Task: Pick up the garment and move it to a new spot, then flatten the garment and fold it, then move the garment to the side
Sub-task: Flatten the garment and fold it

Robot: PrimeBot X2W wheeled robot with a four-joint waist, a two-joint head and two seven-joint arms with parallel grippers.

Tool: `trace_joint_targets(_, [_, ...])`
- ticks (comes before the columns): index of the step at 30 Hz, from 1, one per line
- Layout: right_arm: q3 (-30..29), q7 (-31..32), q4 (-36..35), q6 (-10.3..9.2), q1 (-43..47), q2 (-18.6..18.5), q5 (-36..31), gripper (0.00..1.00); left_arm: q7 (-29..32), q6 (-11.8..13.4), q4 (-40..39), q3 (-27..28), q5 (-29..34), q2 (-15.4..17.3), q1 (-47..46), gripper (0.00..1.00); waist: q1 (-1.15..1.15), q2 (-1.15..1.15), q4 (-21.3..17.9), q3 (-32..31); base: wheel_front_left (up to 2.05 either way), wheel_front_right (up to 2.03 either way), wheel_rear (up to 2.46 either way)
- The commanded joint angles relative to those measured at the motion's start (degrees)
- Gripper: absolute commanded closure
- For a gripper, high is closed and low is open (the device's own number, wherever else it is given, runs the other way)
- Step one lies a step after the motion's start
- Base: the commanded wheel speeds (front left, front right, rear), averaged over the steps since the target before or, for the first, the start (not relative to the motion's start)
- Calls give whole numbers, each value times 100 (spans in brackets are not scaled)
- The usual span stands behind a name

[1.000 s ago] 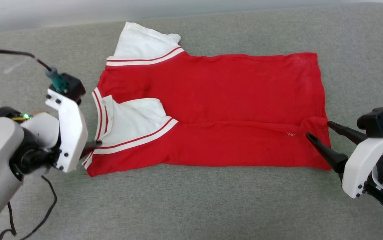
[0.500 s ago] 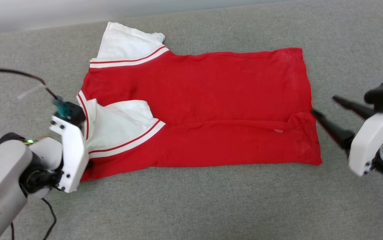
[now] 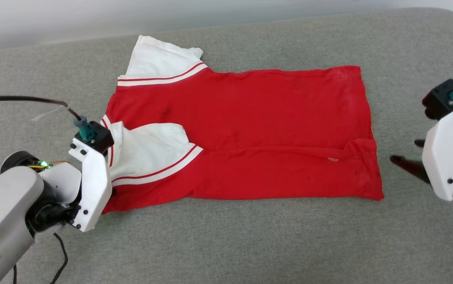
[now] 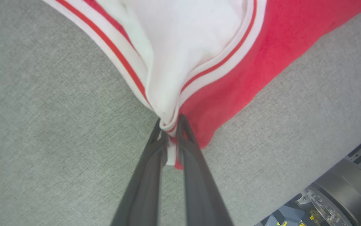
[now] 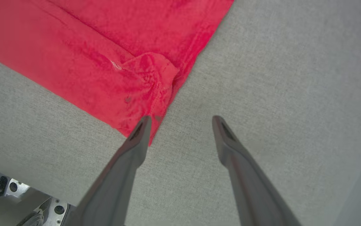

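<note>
Soft red-and-white jersey garment [image 3: 250, 118] lies half folded on a grey woven cushion [image 3: 226, 244].
Nearest, the left gripper [image 4: 170, 124] pinches its striped sleeve-trim corner. The right gripper [image 5: 182, 121] stands spread and empty just beside the near hem corner, likely the second hold. The thin, light cloth should sag and crease between the holds, out to its far edge.

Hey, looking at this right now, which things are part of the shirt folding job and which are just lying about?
Part of the job:
red shirt, spread flat
left hand, pinching the shirt's striped-trim corner
right hand, open by the hem corner

Just there:
grey cushion under everything
black cable running to the left arm
</note>
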Motion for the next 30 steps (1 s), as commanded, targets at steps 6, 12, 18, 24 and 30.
trace_joint_targets(6, [169,448,1104,-4,-28,587,228,0,-12,65,-225,-17,109,-120,-169,100,0,0,193,151,0,0,0])
trace_joint_targets(12, [453,243,1863,-3,362,1142,343,0,-37,94,-315,-47,158,-189,-185,100,0,0,326,297,0,0,0])
trace_joint_targets(18, [758,-66,1993,-2,429,1271,493,100,-150,130,-267,-14,78,-151,-34,100,0,0,297,270,0,0,0])
trace_joint_targets(24, [733,-594,1542,-4,21,685,585,100,-345,118,-346,43,-69,8,239,100,0,0,224,-74,0,0,0])
trace_joint_targets(30, [901,-752,936,-5,178,42,778,100,-479,199,-788,36,-191,391,673,100,0,0,193,-377,0,0,0])
